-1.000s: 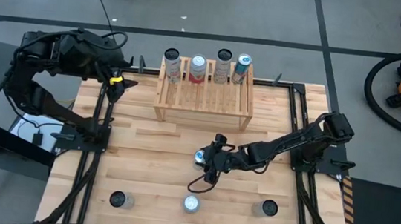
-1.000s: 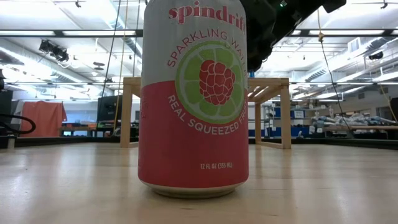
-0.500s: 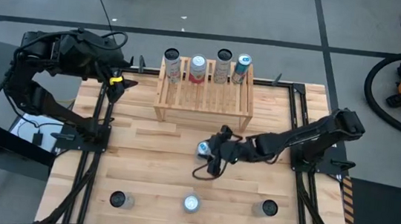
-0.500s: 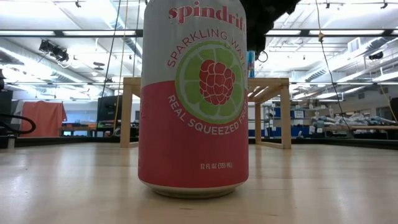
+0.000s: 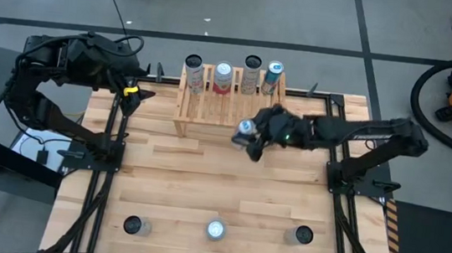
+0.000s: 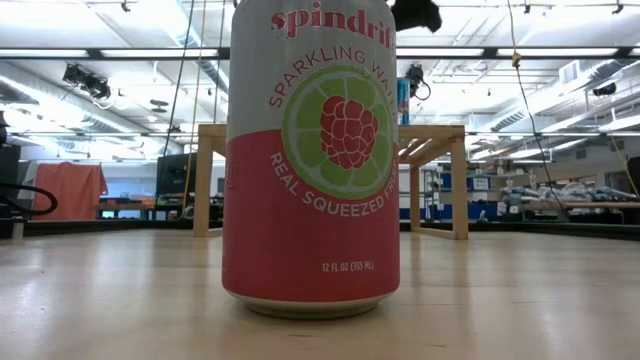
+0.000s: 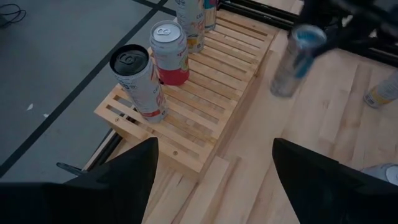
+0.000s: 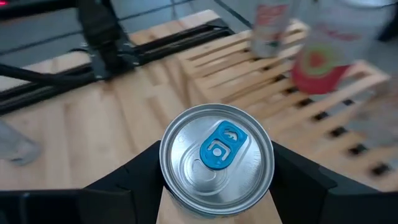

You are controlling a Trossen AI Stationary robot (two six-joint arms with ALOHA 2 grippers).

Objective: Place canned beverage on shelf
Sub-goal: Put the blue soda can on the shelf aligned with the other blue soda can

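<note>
While the slatted pale-wood shelf (image 5: 230, 110) sat upper centre, the right gripper (image 5: 252, 135) pinched a shiny round aluminium can (image 5: 246, 129) just below it.

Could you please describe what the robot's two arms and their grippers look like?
Both arms are dark, near-black, jointed links on black frame mounts. The left arm has a black cable looping off it and a yellow mark near the left gripper. The right arm is slim; the right gripper has broad, flat black fingers.
</note>
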